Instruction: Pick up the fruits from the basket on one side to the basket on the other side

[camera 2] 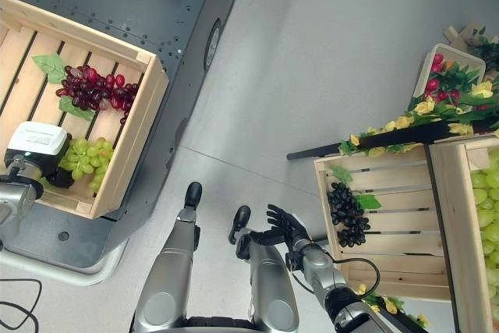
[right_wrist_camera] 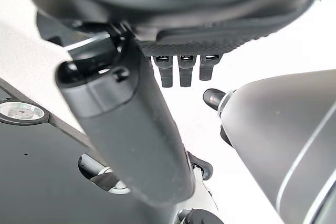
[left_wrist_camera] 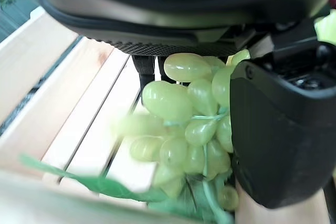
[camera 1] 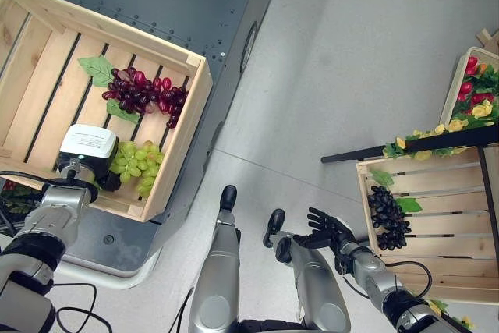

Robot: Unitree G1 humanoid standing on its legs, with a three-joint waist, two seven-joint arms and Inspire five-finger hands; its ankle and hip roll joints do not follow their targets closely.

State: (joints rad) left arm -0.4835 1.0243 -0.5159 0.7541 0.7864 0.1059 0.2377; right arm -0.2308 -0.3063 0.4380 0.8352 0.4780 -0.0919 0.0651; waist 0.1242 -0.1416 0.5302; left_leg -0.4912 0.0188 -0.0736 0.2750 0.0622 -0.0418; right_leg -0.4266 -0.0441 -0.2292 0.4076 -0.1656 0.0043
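At the left of the frame in the left eye view, our left hand [camera 1: 84,163] is down inside the left crate [camera 1: 184,126], right against the green grapes [camera 1: 139,163]. In our left wrist view the thumb and fingers are closing around the bunch [left_wrist_camera: 185,129] from either side, so we judge it not yet gripped, and it appears not yet lifted off the slats. The red grapes [camera 1: 144,91] lie just above it in the frame, with leaves beside them. Our right hand [camera 1: 327,231] hangs at the lower centre over the bare floor, fingers spread and relaxed, holding nothing. At the right edge stands the right crate [camera 1: 437,228] with dark grapes [camera 1: 388,217] already in it.

The risk we see is in the grip itself: the bunch is soft and lumpy, and it could slip out or shed grapes during the lift. Its trailing stems might also catch on the leaf or drag the red bunch along. The crate wall sits close to our wrist, so a shallow lift could snag it.
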